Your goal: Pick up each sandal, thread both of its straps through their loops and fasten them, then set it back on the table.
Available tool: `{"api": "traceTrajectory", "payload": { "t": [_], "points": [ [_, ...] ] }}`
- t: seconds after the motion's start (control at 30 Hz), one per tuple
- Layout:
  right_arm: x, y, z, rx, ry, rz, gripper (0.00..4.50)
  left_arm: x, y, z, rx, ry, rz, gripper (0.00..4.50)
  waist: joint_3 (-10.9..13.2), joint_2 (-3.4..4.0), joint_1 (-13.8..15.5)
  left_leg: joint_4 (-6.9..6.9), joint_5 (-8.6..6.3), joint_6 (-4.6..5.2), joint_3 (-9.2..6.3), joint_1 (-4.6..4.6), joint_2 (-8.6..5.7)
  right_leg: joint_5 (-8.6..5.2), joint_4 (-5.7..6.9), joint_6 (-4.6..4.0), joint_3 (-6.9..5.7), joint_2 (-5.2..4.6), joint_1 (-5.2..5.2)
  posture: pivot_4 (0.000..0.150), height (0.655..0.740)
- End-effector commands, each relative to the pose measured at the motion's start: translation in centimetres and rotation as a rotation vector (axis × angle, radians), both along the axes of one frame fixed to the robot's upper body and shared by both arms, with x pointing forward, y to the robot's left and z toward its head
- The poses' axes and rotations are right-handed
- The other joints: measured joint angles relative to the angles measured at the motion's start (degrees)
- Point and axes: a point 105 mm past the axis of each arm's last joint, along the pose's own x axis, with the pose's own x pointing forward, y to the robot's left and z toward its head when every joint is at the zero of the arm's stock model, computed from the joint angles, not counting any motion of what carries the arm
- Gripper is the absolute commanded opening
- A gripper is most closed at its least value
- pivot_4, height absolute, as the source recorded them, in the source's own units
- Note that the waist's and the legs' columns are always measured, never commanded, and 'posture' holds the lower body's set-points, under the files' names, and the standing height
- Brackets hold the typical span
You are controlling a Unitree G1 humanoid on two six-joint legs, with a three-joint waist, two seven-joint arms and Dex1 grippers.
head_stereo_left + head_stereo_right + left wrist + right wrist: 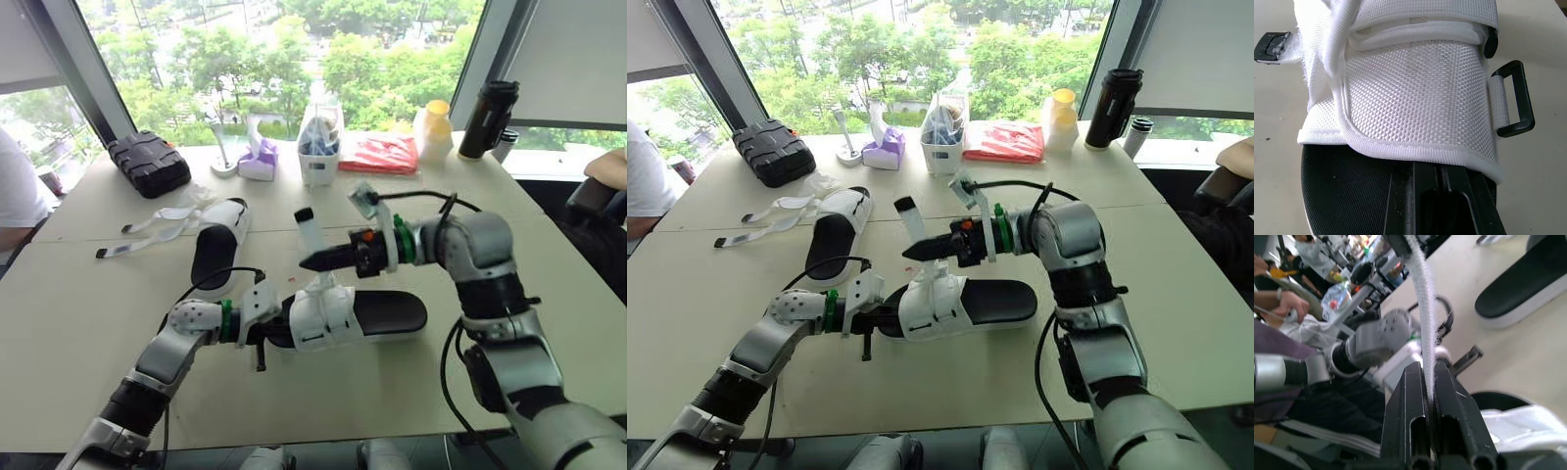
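Nearest, the left gripper (259, 339) lies at the toe end of the near sandal (384, 313), which rests flat on the table (78, 323). Its fingers (1422, 196) are pressed together and their tips are hidden under the white upper (1415, 98), so I cannot tell if they pinch it. A black loop (1515, 98) hangs free at the upper's side. Just behind, at 12 o'clock, the right gripper (310, 261) is closed on this sandal's white strap (312, 235) and holds it upright. The second sandal (220, 245) lies at 10 o'clock with its straps (157, 225) loose. Farther are a black case (149, 162) and a black bottle (488, 119)
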Motion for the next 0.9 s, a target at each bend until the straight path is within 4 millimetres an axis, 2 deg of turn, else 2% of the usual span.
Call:
{"api": "traceTrajectory", "payload": {
  "t": [0.03, 0.17, 0.43, 0.57, 0.6, 0.63, 0.73, 0.9],
  "points": [
    [-3.3, 0.7, 0.5, 0.0, -0.127, 0.141, 0.09, -1.1, 1.2, -4.3, 0.08, 0.192, 0.061, 0.0, 0.0, -0.01, 0.05, 0.0, 0.0, 0.0, -0.01, -0.01, 0.0, -0.01, -0.01, 0.02, -0.01, 0.0, 0.01, 0.15, 0.74],
    [-5.0, 0.8, -1.7, -0.061, -0.254, 0.226, 0.09, -1.2, 1.4, -4.3, 0.084, 0.204, 0.058, 0.0, 0.01, -0.02, -0.05, -0.01, 0.0, 0.0, 0.04, -0.03, 0.0, -0.03, -0.05, 0.05, -0.01, 0.0, 0.0, 0.15, 0.74],
    [-6.2, 1.3, -4.1, -0.097, -0.384, 0.351, 0.09, -1.2, 1.6, -4.3, 0.093, 0.209, 0.057, 0.0, 0.01, -0.04, -0.22, -0.04, -0.01, 0.02, 0.06, -0.01, 0.04, -0.05, -0.1, 0.08, -0.01, 0.01, 0.0, 0.15, 0.74],
    [-6.3, 0.7, -4.9, -0.144, -0.448, 0.402, 1.86, -1.4, 1.7, -4.4, 0.092, 0.214, 0.061, 0.0, 0.0, -0.05, -0.32, -0.04, -0.01, 0.02, 0.07, 0.01, 0.07, -0.05, -0.1, 0.08, -0.01, 0.03, 0.01, 0.15, 0.74],
    [-6.3, 0.4, -5.1, -0.157, -0.464, 0.414, 2.48, -1.4, 1.7, -4.4, 0.092, 0.215, 0.062, 0.0, 0.0, -0.05, -0.32, -0.04, -0.01, 0.02, 0.07, 0.01, 0.08, -0.05, -0.1, 0.08, -0.01, 0.04, 0.02, 0.15, 0.74],
    [-6.4, -0.1, -5.3, -0.177, -0.484, 0.433, 2.84, -1.5, 1.6, -4.5, 0.092, 0.215, 0.061, 0.0, 0.0, -0.07, -0.33, -0.04, -0.02, 0.02, 0.07, 0.02, 0.08, -0.06, -0.1, 0.09, -0.01, 0.04, 0.03, 0.15, 0.74],
    [-6.7, -1.1, -5.7, -0.204, -0.498, 0.471, 4.47, -1.5, 1.6, -4.5, 0.091, 0.215, 0.06, 0.0, -0.02, -0.09, -0.34, -0.04, -0.02, 0.02, 0.07, 0.04, 0.09, -0.09, -0.12, 0.13, -0.01, 0.05, 0.06, 0.15, 0.74],
    [-8.0, -5.2, -6.8, -0.314, -0.467, 0.516, 4.47, -1.6, 1.3, -4.6, 0.092, 0.21, 0.056, 0.0, -0.03, -0.19, -0.06, -0.04, -0.02, 0.03, 0.08, 0.02, 0.11, -0.1, -0.16, 0.15, -0.02, 0.06, 0.07, 0.15, 0.74]
  ]
}}
